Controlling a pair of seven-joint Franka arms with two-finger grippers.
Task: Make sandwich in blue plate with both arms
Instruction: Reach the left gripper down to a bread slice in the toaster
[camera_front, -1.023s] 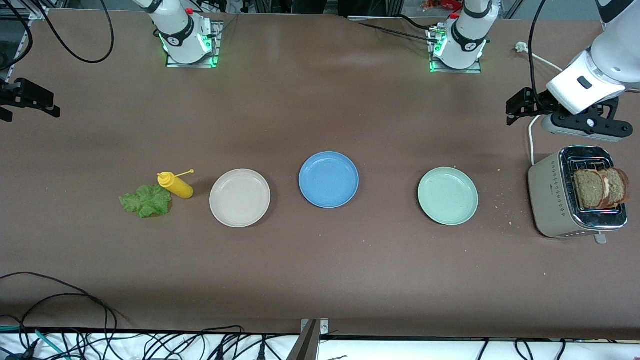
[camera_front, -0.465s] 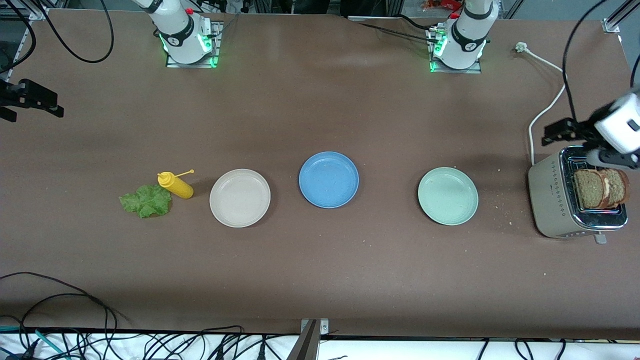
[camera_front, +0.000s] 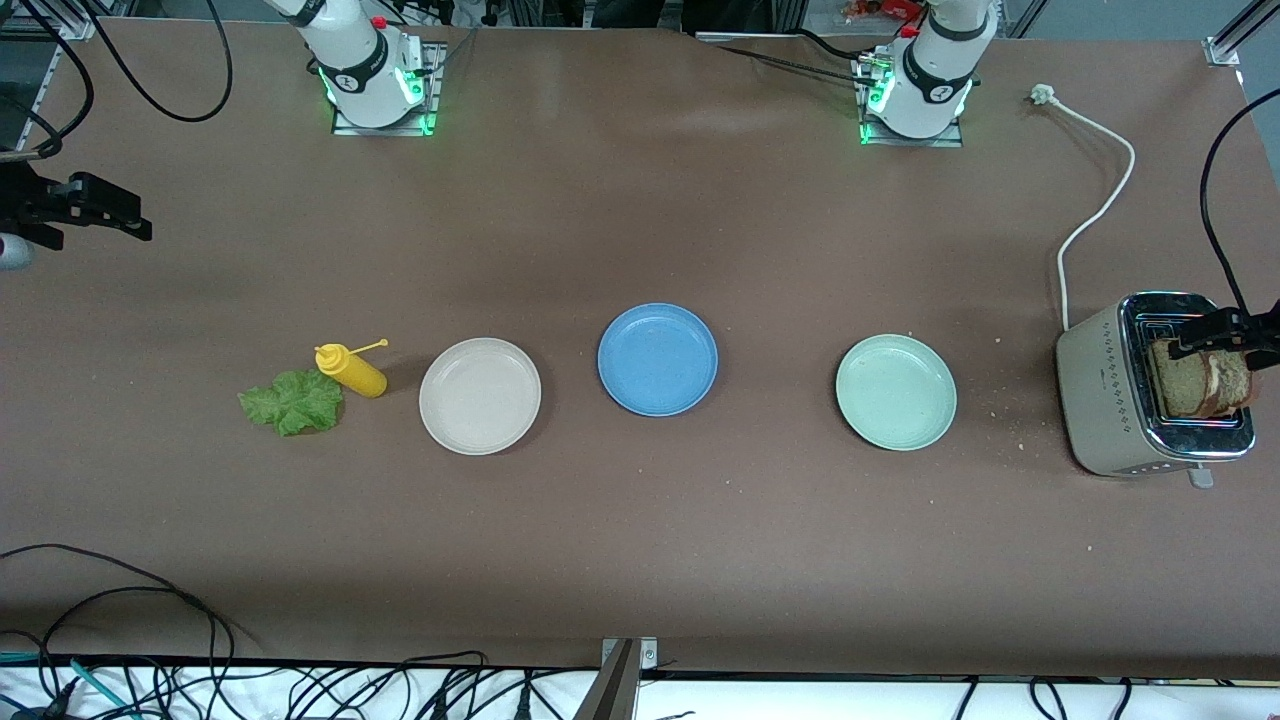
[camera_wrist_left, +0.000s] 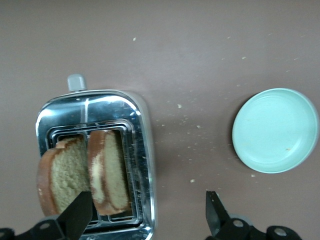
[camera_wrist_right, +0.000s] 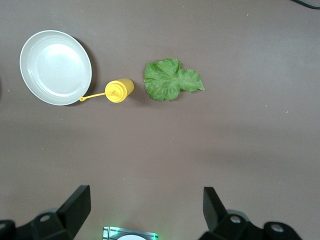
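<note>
1. Right gripper (camera_front: 95, 205): at the right arm's end of the table, up in the air over bare brown table (camera_front: 640, 520), fingers (camera_wrist_right: 75, 205) spread wide, holding nothing.
2. Lettuce leaf (camera_front: 292, 401): ruffled, green, flat on the table toward the right arm's end, touching or just beside the yellow squeeze bottle (camera_front: 352, 369).
3. Yellow squeeze bottle: standing upright, thin nozzle pointing toward the beige plate (camera_front: 480, 395), body slightly farther from the front camera than the leaf.
4. Beige plate: round, nothing on it, between the bottle and the blue plate (camera_front: 657, 358).
5. Blue plate: mid-table, nothing on it, a little farther from the front camera than the plates beside it; no sandwich assembled on it yet.
6. Pale green plate (camera_front: 896, 391): nothing on it, between the blue plate and the toaster (camera_front: 1110, 400), with crumbs scattered on the table around it.
7. Toaster: beige body, chrome top, at the left arm's end of the table, white cord (camera_front: 1095, 215) running from it toward the robots' bases.
8. Two bread slices (camera_front: 1195, 382): brown, darker crust, standing upright side by side in the toaster slots, tops poking out.
9. Left gripper (camera_front: 1222, 335): over the toaster, fingers (camera_wrist_left: 77, 215) spread wide, one fingertip over the slices, the other over the table beside the toaster; gripping nothing.
</note>
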